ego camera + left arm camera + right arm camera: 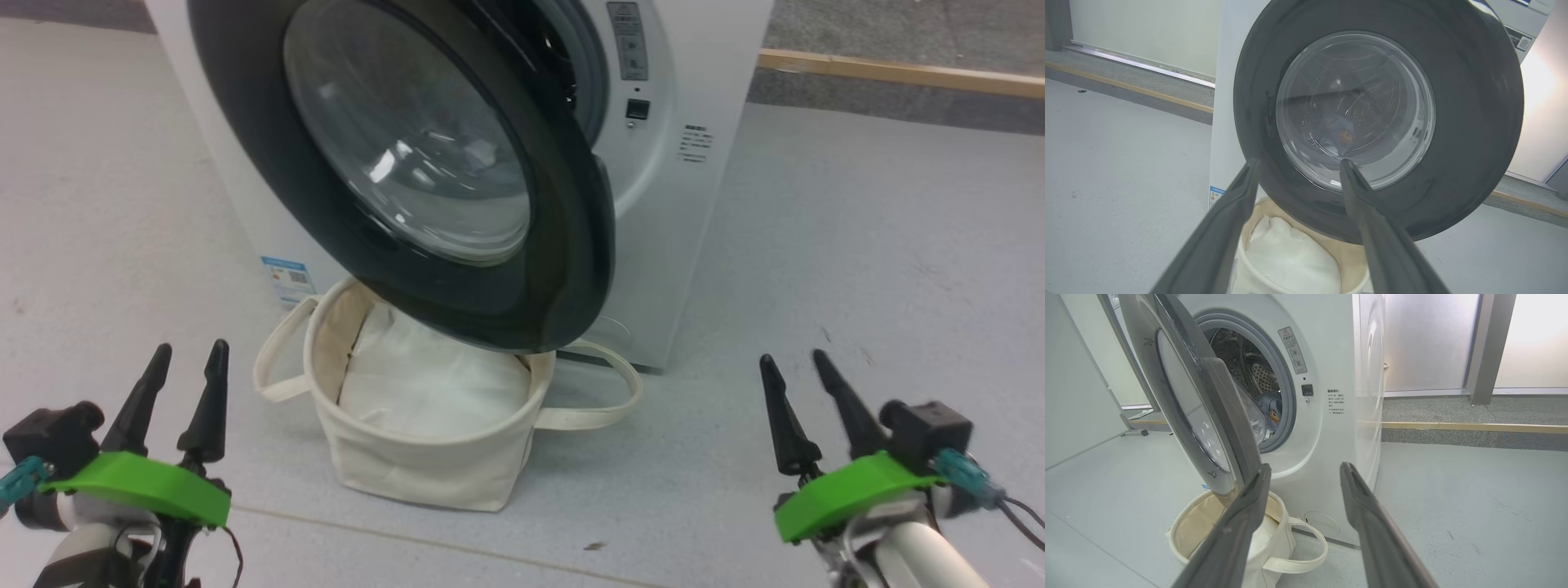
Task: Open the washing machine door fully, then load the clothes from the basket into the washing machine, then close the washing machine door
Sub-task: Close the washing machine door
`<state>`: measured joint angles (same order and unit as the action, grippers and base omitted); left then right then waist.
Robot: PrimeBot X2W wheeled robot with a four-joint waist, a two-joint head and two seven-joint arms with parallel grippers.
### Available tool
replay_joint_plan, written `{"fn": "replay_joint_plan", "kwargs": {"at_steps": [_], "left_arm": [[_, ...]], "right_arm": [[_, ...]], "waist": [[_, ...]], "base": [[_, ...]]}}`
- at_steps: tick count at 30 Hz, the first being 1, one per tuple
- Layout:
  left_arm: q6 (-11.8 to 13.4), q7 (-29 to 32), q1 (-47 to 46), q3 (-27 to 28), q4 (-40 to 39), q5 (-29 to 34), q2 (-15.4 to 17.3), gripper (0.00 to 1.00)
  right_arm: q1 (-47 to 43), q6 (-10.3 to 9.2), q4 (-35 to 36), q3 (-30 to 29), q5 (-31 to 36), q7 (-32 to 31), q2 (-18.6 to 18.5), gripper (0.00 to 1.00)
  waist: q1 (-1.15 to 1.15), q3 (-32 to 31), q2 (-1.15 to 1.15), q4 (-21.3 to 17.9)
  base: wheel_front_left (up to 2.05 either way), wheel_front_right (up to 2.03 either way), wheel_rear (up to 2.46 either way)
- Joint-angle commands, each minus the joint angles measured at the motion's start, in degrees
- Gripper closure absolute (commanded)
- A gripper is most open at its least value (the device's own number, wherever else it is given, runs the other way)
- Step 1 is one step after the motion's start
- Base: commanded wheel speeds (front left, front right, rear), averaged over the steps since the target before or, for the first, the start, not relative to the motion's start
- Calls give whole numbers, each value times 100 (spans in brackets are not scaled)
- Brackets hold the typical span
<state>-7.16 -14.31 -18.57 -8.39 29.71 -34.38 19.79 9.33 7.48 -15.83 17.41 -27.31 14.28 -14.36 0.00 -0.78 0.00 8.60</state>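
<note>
Facing the robot's left, half-open washing machine door (408, 163) above basket (424, 474); jaws released.

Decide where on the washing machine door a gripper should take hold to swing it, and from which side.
Probably take the washing machine door at the free edge of its black rim, farthest from the machine, coming from the robot's right. The door stands partly open, so that thick edge is exposed; the domed glass gives no hold.
</note>
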Motion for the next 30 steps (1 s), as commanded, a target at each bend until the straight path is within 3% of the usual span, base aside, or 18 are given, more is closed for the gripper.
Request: {"fn": "replay_joint_plan", "kwargs": {"at_steps": [1, 7, 9, 14, 23, 30], "left_arm": [[-33, -69, -141, 266, -205, 4, 166, 0], [-33, -69, -152, 285, -185, 69, 131, 0], [-33, -69, -230, 273, -232, 44, 84, 0], [-33, -69, -395, 202, -395, -14, -3, 0], [-33, -69, -655, 149, -566, -85, -45, 0], [-33, -69, -664, 209, -667, -145, -35, 0]], "right_arm": [[307, 1, 204, 161, 18, 72, -116, 100], [827, 1, 257, 1165, -83, 7, -115, 100], [1300, 1, -14, 1673, -215, -38, -45, 100], [2231, 1, -823, 2170, -495, -1, 153, 100], [3517, 1, -2193, 2260, -780, 66, 161, 100], [4015, 1, -2452, 1431, -559, 70, 6, 100]], "waist": [[0, -14, 0, 65], [0, 42, 0, 304], [0, 191, 0, 444], [0, 539, 0, 744], [0, 1178, 0, 1276], [0, 1555, 0, 1424]], "base": [[0, 0, 0], [0, 0, 0], [0, 0, 0], [0, 0, 0], [0, 0, 0], [0, 0, 0]]}}
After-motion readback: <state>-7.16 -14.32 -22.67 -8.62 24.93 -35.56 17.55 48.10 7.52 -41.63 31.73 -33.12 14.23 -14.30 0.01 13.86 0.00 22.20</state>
